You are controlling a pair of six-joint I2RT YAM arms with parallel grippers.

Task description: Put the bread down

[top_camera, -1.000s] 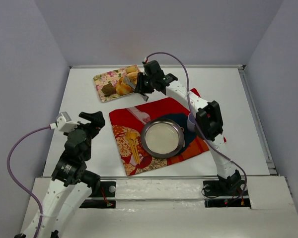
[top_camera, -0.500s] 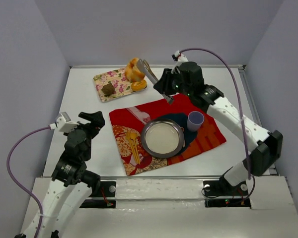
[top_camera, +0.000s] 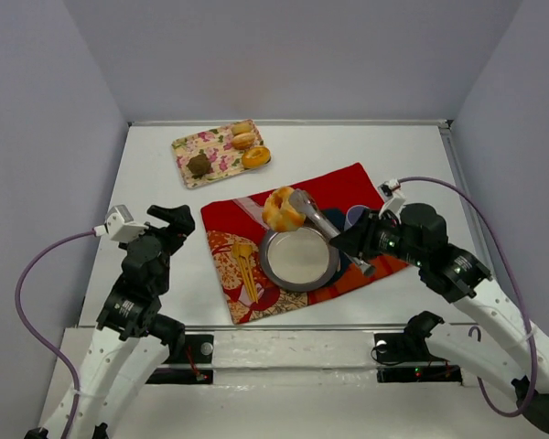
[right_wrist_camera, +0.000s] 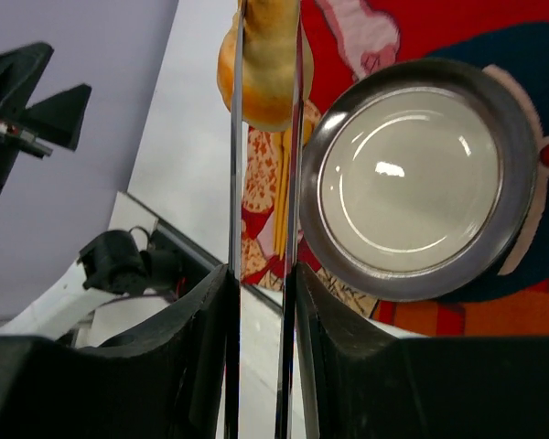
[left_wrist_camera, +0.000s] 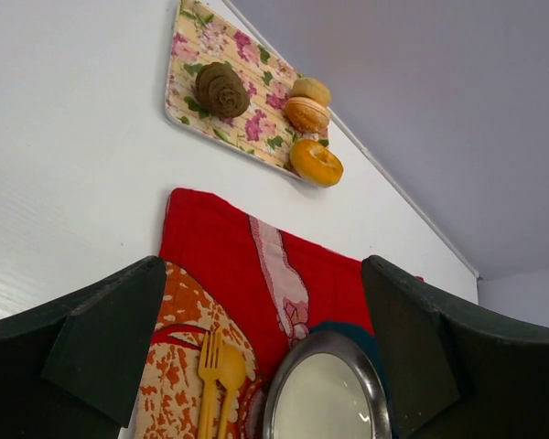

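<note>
Golden ring-shaped bread [top_camera: 282, 208] hangs pinched in steel tongs [top_camera: 316, 219] clenched by right tool [top_camera: 355, 249], near round metal plate [top_camera: 299, 287] rim; lowering and release remain.

Golden bread [top_camera: 282, 208], silver tongs [top_camera: 313, 215] and plate [top_camera: 299, 256], red patterned cloth [top_camera: 334, 187], floral tray [top_camera: 194, 144].

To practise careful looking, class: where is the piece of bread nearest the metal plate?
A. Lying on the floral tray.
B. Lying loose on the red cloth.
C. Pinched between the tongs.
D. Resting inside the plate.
C: the bread sits between the blades of the tongs, which the right tool clamps shut, beside the rim of the plate rather than in it.
</note>
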